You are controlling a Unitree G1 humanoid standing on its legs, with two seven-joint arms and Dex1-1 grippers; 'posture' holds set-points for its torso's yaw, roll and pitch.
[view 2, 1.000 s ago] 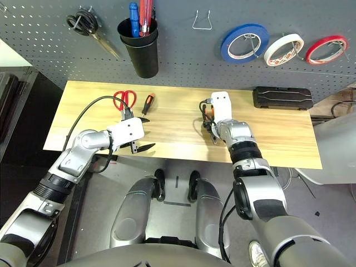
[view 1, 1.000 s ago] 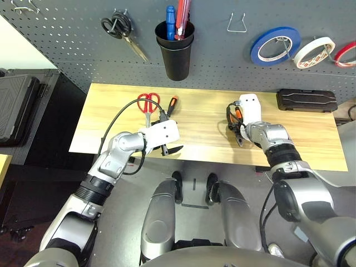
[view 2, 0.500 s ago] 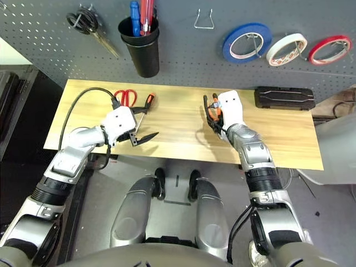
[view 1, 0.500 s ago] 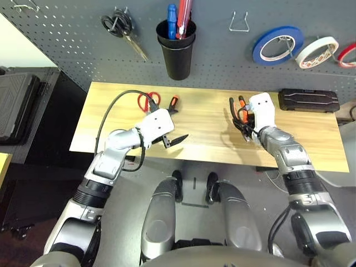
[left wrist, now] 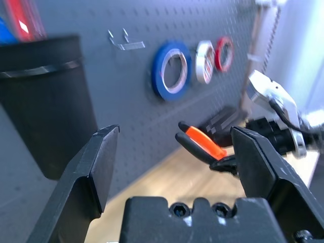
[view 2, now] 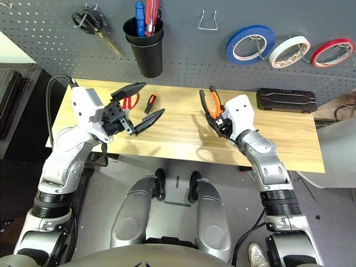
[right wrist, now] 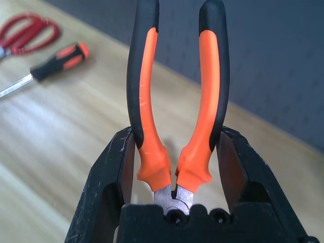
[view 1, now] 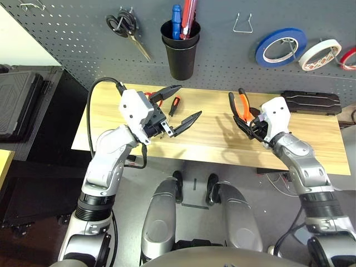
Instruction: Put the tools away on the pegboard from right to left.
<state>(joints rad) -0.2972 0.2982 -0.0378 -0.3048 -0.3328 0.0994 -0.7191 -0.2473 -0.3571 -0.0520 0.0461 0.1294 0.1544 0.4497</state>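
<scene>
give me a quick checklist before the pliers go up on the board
- Pliers in the right claw: ok, fingers closed on the handles
- Pliers on a hook: not ok, held above the table
- Left claw open: ok
- Free hook between cup and blue tape roll: ok
- Scissors with red handles and screwdriver put away: not ok, both on the table
- Grip firm enough: cannot tell
</scene>
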